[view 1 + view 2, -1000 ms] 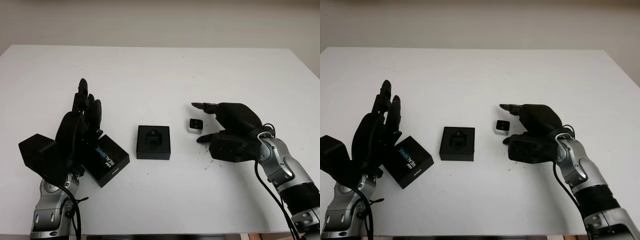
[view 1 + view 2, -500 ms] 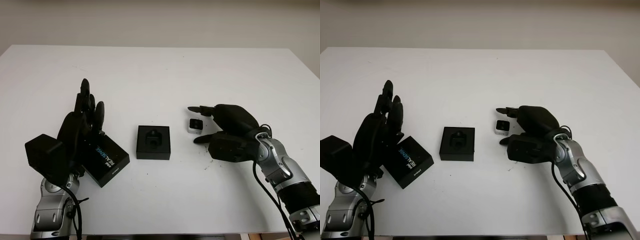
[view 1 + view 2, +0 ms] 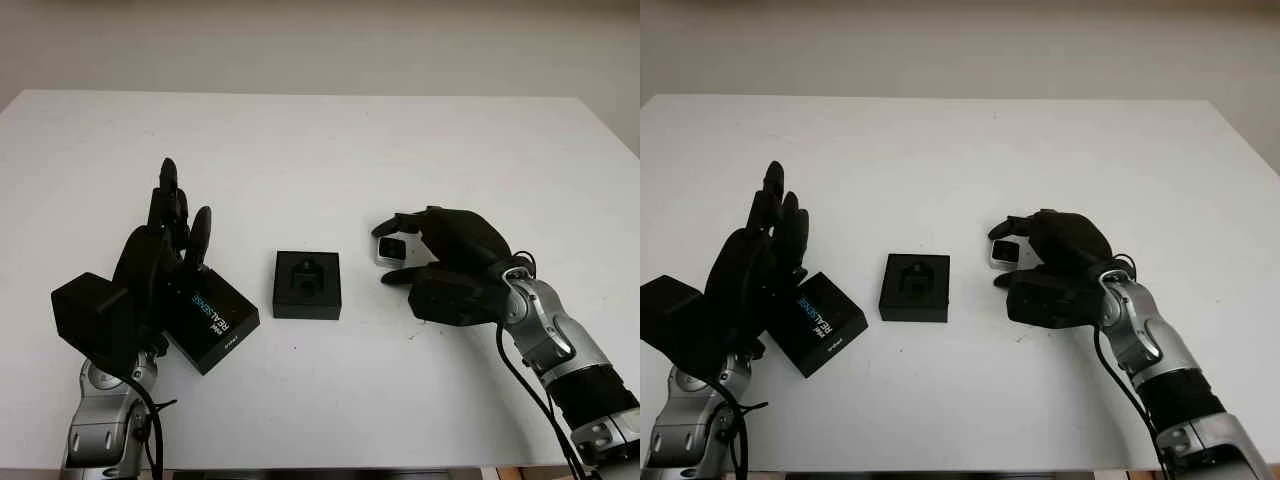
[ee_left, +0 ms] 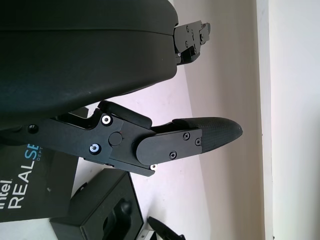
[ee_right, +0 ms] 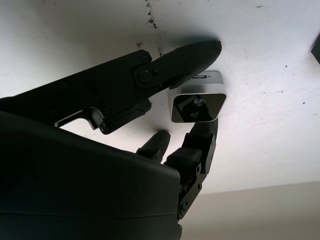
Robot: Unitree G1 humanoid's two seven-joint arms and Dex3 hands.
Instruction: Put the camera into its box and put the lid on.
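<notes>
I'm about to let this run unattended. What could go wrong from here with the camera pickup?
The right hand is closing on the small camera, with fingers only at its edges; it might slip or tip out. The open box has a snug moulded recess, so a tilted camera may not seat. The left hand hovers over the lid and could nudge it.

Black hands (image 3: 455, 265), silver forearms, black cables
</notes>
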